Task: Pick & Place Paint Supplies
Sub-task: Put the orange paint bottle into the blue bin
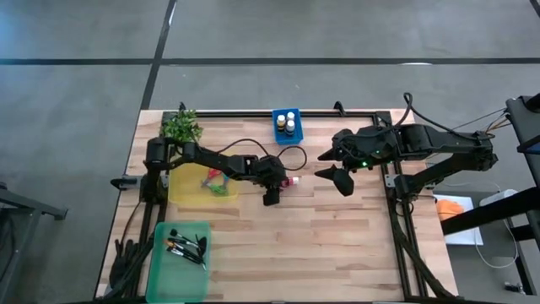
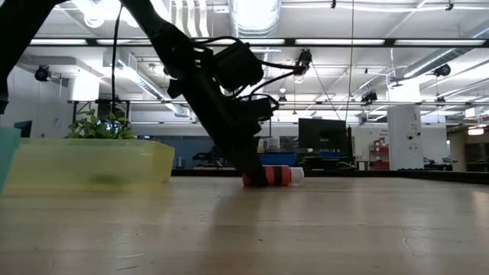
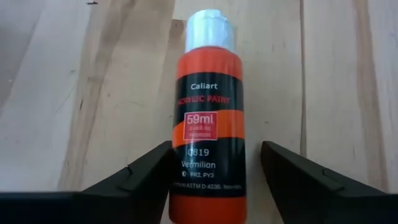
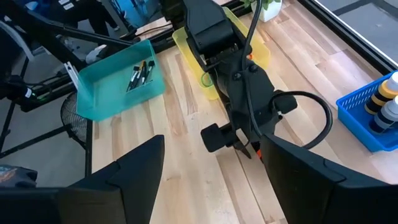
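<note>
While the red paint bottle (image 3: pixel 208 118) lies on its side mid-bench, the left end effector (image 3: pixel 214 177) straddles its base, fingers open. Likely light, rigid, slick plastic; grip the body, not the cap.

Place: a robotics lab or open industrial workshop hall.
Ceiling: exposed silver ducts (image 2: pixel 256 15) and strip lights across the top of the low view.
Floor: grey concrete slabs with dark seams (image 1: pixel 337 61) in the upper half of the high view.
Bench: pale wooden plank table (image 1: pixel 337 245) in a black metal frame.
Background: white column (image 2: pixel 403 137) at right and dark monitor screen (image 2: pixel 324 134) at centre.
</note>
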You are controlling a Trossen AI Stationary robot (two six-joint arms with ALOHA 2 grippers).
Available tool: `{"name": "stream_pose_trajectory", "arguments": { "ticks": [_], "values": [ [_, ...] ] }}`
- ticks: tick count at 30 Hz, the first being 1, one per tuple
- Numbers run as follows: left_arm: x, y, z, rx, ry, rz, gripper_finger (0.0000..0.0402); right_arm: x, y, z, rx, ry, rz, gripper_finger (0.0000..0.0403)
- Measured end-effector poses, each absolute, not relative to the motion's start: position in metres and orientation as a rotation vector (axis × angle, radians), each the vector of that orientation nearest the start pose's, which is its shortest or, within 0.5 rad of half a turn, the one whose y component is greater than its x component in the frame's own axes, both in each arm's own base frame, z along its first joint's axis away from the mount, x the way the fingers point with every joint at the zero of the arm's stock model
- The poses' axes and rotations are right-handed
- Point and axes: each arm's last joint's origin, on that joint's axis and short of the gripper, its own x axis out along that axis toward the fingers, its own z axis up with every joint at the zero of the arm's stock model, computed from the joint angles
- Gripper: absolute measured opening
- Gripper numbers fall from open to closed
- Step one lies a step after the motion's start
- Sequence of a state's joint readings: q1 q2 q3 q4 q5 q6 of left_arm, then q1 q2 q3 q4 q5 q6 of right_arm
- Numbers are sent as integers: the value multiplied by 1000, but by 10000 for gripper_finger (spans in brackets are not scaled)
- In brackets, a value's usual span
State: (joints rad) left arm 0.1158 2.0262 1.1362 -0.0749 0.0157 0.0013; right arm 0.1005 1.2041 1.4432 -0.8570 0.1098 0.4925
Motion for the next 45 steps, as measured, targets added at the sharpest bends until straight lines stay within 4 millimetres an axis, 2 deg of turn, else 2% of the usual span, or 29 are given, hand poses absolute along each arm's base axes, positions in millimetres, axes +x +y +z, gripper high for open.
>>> {"name": "stream_pose_trajectory", "arguments": {
  "ticks": [3, 8, 12, 16, 20, 23, 25, 29, 39, 45],
  "values": [
    [388, 45, 108, -71, 972, 97, 218, 227, 20, 410, 410, 598, -162, 262],
    [386, 44, 112, -106, 981, 65, 124, 227, 20, 410, 406, 597, -164, 262],
    [382, 42, 129, -167, 951, -13, 117, 229, 20, 413, 377, 569, -147, 262],
    [382, 48, 185, -209, 724, -100, 117, 234, 20, 429, 322, 402, -92, 262],
    [369, 57, 246, -226, 483, -173, 127, 229, 20, 448, 245, 238, -48, 262],
    [353, 65, 289, -233, 303, -268, 138, 222, 18, 450, 225, 235, -51, 262],
    [344, 64, 304, -221, 268, -276, 135, 220, 17, 447, 216, 269, -59, 262],
    [334, 61, 312, -212, 285, -277, 123, 222, 17, 441, 199, 328, -64, 262],
    [334, 56, 316, -227, 297, -257, 136, 258, 12, 411, 151, 502, -97, 262],
    [335, 52, 317, -229, 302, -263, 137, 267, 4, 410, 115, 506, -123, 262]
  ]
}}
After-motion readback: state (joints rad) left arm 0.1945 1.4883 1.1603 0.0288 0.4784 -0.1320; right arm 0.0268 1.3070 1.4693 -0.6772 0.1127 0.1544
